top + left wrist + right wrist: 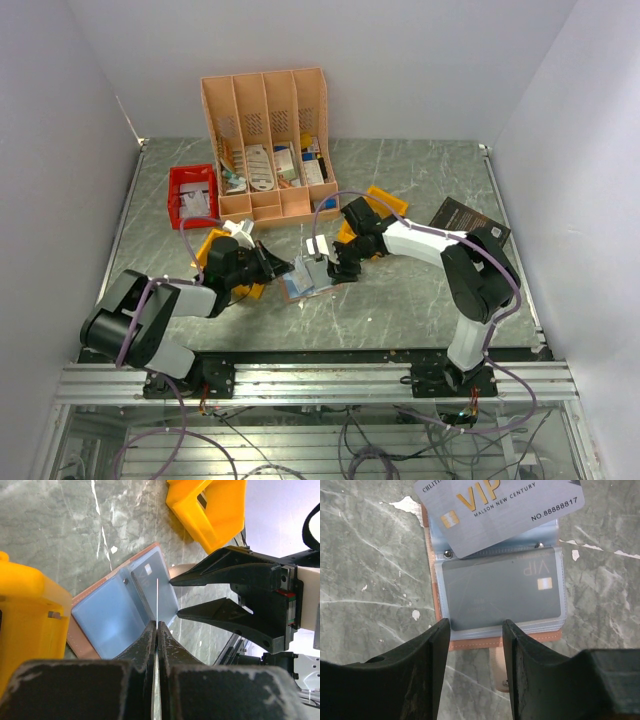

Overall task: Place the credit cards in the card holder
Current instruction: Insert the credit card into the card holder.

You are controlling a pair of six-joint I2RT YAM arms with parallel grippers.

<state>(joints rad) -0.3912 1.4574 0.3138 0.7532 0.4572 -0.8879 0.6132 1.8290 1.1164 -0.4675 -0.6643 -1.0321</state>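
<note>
The card holder [305, 281] lies open on the table, tan leather with pale blue clear pockets [112, 615]. One grey credit card [502, 592] sits inside the right-hand pocket of the card holder [500, 640]. My left gripper [156, 625] is shut on a second credit card, seen edge-on [157, 597] in the left wrist view; its silver VIP face [495, 507] hangs tilted over the holder's far side. My right gripper [476, 625] is open, its fingers [215, 612] straddling the holder's near edge with nothing between them. The two grippers [275, 268] [335, 265] face each other across the holder.
A peach slotted desk organiser [265, 140] stands at the back with a red bin [193, 195] to its left. Yellow blocks [385, 205] [215, 245] lie close on both sides of the holder. A black book [468, 222] lies at the right.
</note>
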